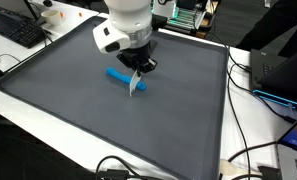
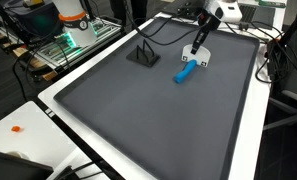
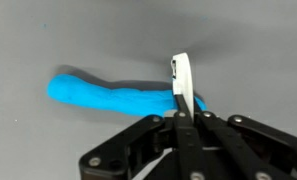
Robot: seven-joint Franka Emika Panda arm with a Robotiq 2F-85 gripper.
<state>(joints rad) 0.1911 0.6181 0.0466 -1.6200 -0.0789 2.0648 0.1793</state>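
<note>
The end effector (image 3: 184, 112), jaws pinched on a broad white plate (image 3: 183, 75), stood at one end of the blue piece (image 3: 98, 94) on the mat (image 1: 68, 100). Pressed down, the plate could twist loose or shove the piece aside.

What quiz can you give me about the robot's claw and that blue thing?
1. True or false: the claw is shut on a broad white flat plate.
2. What lies next to the plate? A a red ball, B a long lumpy blue bar, C a green cup.
3. Fill in: the bar lies on a wide, flat ___.
Key: 1 true. 2 B. 3 the dark grey mat.
</note>
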